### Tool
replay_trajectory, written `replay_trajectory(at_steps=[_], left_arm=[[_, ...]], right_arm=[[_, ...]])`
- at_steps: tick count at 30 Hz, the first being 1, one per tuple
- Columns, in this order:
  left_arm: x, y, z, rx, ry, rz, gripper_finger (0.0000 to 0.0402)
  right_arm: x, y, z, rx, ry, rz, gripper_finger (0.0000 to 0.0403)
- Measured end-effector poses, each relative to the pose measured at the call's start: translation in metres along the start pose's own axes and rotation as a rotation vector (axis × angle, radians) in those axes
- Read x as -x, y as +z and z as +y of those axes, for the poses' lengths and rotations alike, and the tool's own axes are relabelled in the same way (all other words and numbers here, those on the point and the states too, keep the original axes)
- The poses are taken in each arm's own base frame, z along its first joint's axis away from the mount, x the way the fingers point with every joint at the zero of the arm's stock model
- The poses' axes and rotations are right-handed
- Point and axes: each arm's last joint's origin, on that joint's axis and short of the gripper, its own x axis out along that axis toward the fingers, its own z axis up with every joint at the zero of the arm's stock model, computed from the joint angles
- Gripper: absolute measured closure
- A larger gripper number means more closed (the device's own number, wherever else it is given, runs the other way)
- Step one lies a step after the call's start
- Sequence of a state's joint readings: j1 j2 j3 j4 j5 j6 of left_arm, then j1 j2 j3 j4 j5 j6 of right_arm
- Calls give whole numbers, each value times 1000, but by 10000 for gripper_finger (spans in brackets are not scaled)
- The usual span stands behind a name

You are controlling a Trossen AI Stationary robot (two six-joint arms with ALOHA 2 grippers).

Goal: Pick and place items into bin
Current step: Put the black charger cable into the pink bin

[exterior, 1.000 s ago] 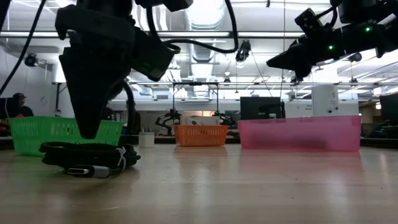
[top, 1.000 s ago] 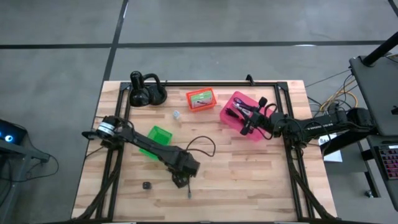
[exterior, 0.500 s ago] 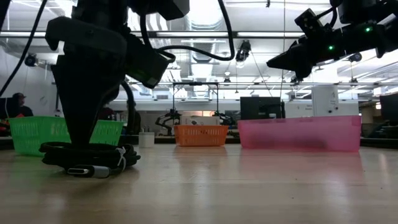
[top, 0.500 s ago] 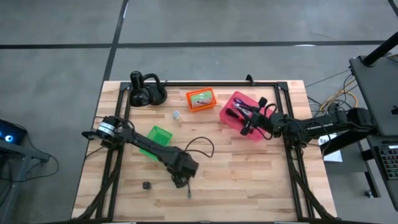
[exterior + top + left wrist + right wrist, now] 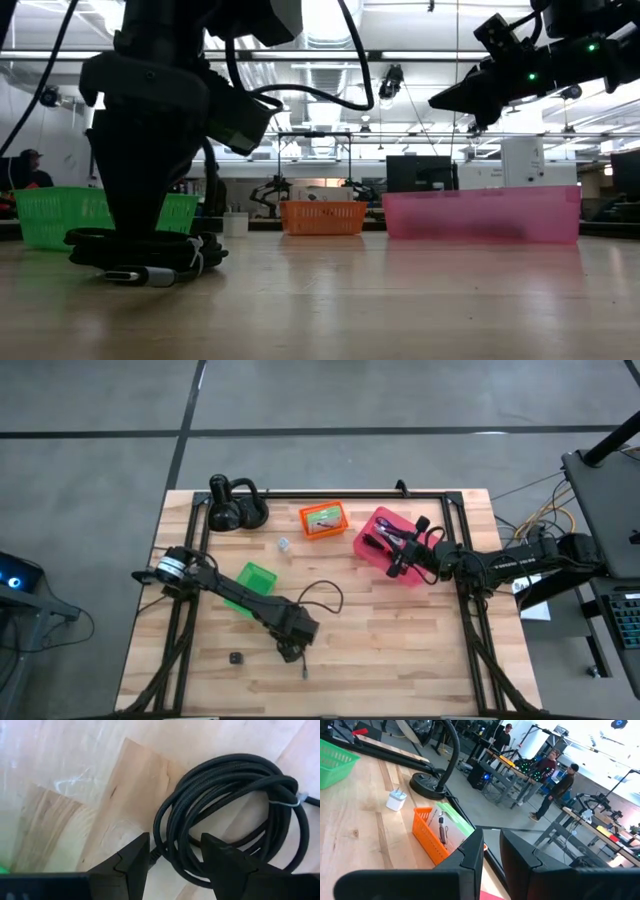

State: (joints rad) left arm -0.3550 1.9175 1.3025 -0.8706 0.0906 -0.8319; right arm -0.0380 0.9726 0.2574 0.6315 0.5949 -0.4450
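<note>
Near the front-centre of the wooden table (image 5: 400, 630), left gripper (image 5: 291, 651) is down on the coiled black cable (image 5: 235, 815); in the left wrist view its fingers (image 5: 127, 862) are spread and straddle one side of the coil, a few strands sitting between them, not closed on it. Low view has the same coil (image 5: 140, 255) lying flat on the tabletop with the gripper's dark body right on top, a silver-tipped plug poking out at the front. From above a loose black cable loop (image 5: 325, 595) trails from that arm toward mid-table. Tiny black block (image 5: 236, 658) sits on bare wood just beside the left gripper, nearer the table's left edge, not touching. Green bin (image 5: 252, 582) is partly under the left arm. Orange bin (image 5: 324, 519) at the back holds a slim green packet (image 5: 455, 822). Small white piece (image 5: 284, 545) lies between the orange bin and the green bin, apart from both. Pink bin (image 5: 385, 545) is back-right; right gripper (image 5: 400, 550) hangs over it, up off the table, dark items visible inside below. Right wrist view shows its fingers (image 5: 470, 855) close with a narrow gap, holding nothing. Black stand with a round base (image 5: 232, 508) sits at the back-left corner. People (image 5: 555, 775) stand in the room beyond the table.
</note>
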Motion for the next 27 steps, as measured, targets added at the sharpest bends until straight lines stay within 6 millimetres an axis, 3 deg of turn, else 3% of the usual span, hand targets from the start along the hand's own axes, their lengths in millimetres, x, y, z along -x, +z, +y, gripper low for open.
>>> replay_trajectory(at_steps=[12,23,27], left_arm=[[-5,-2,5,-5,29,4,251],[-8,-5,9,-43,41,20,378],[-4,-1,10,-34,22,21,390]], right_arm=[[0,0,0,0,0,0,351],[0,0,0,0,0,1,351],[0,0,0,2,0,2,351]])
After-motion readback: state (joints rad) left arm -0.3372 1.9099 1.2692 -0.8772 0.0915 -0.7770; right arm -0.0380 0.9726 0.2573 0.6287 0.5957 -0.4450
